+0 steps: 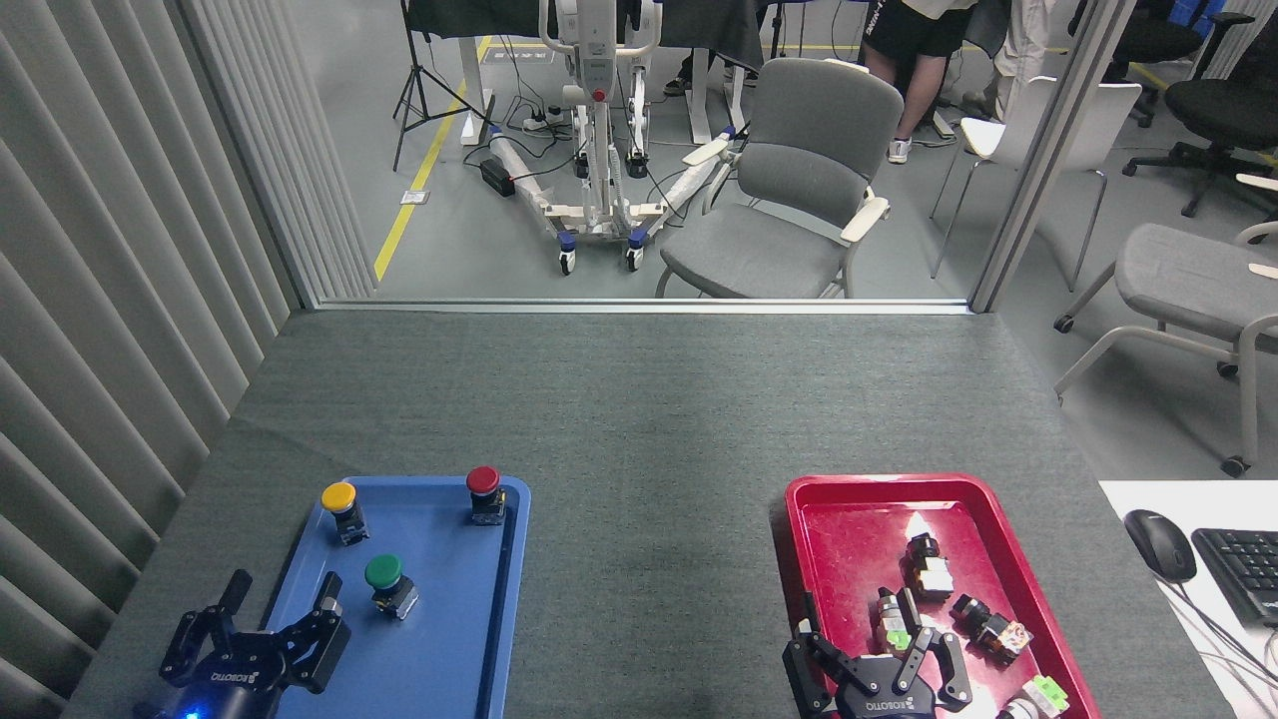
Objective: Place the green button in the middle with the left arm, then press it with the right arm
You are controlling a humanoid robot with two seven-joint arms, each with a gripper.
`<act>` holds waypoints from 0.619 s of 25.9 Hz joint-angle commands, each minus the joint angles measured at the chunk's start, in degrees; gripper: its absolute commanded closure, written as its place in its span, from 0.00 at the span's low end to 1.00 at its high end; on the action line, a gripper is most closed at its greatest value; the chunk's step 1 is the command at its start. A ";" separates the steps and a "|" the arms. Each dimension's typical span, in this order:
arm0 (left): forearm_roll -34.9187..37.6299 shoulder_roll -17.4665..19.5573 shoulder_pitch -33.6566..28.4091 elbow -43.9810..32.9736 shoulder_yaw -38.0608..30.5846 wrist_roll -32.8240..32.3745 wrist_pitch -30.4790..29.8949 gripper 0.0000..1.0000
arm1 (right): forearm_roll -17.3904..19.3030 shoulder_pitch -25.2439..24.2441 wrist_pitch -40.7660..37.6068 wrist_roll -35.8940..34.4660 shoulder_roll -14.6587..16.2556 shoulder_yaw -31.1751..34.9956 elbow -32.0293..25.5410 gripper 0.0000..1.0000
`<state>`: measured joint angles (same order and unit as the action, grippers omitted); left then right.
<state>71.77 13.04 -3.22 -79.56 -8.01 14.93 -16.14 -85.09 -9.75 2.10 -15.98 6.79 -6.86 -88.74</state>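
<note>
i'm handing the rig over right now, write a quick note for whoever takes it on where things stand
Left gripper: open, empty, at the near left corner of the blue plastic tray, just short of the button.
Right gripper: open, empty, over the near end of the red plastic tray of small parts.
Green domed push button: standing upright in the blue tray, ungrasped, near the yellow-capped button and red-capped button.
Middle strip of dark grey felt: no button there yet.
Done: nothing.
Left: left picks and places the button in the middle, right presses.
</note>
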 commanded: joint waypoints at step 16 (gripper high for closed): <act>0.12 0.14 -0.12 -0.77 1.59 0.45 -3.46 0.00 | -0.17 0.09 0.01 0.15 -0.63 0.00 -0.03 0.00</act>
<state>71.74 13.15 -3.35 -80.33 -6.99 15.19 -18.74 -85.25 -9.67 2.12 -15.80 6.13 -6.85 -88.77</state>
